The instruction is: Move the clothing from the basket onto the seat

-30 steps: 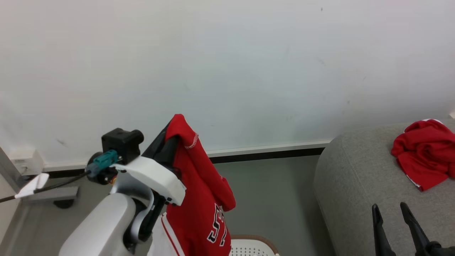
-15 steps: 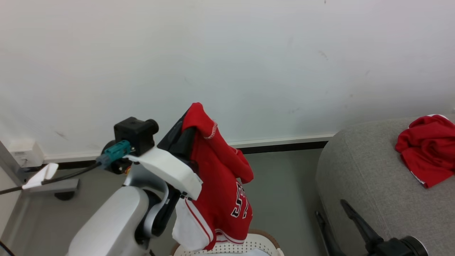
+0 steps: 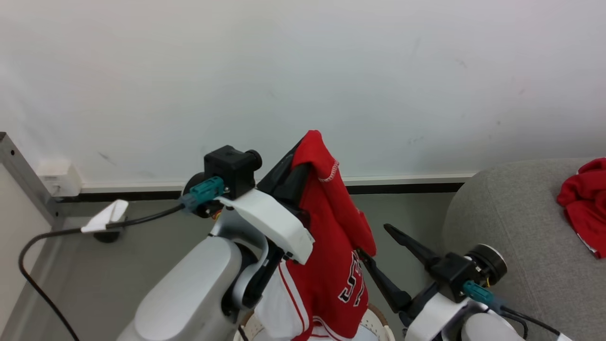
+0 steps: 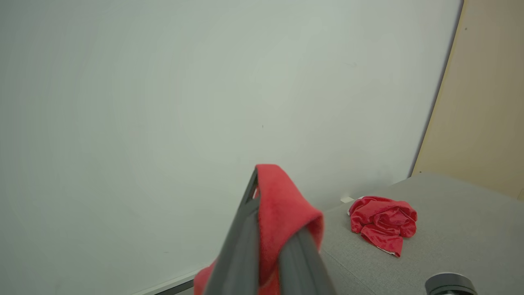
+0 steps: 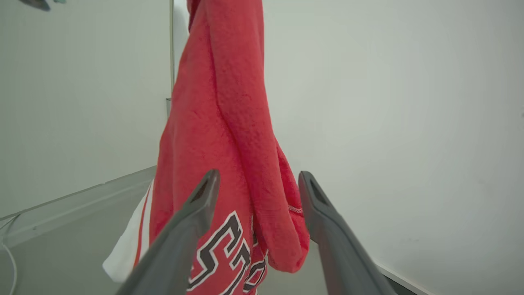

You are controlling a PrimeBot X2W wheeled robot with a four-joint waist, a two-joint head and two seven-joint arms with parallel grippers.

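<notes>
Red jersey [image 3: 331, 270] hangs over the basket [image 3: 376, 318], pinched in left gripper's [image 4: 257, 176] fingers; right gripper's [image 3: 373, 240] fingers spread beside it.

Fuzzy matt red cloth clothing [image 5: 213, 135], grey woven-fabric seat [image 3: 511, 237], perforated white plastic basket [image 3: 378, 316], smooth matt dark right claw [image 5: 258, 177]

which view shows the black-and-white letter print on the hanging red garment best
The right wrist view: the black-and-white letter print on the bright red hanging garment is large and close, between that arm's open jaws. The head view shows it smaller. The left wrist view gives the garment's red top fold, pinched in shut jaws.
</notes>
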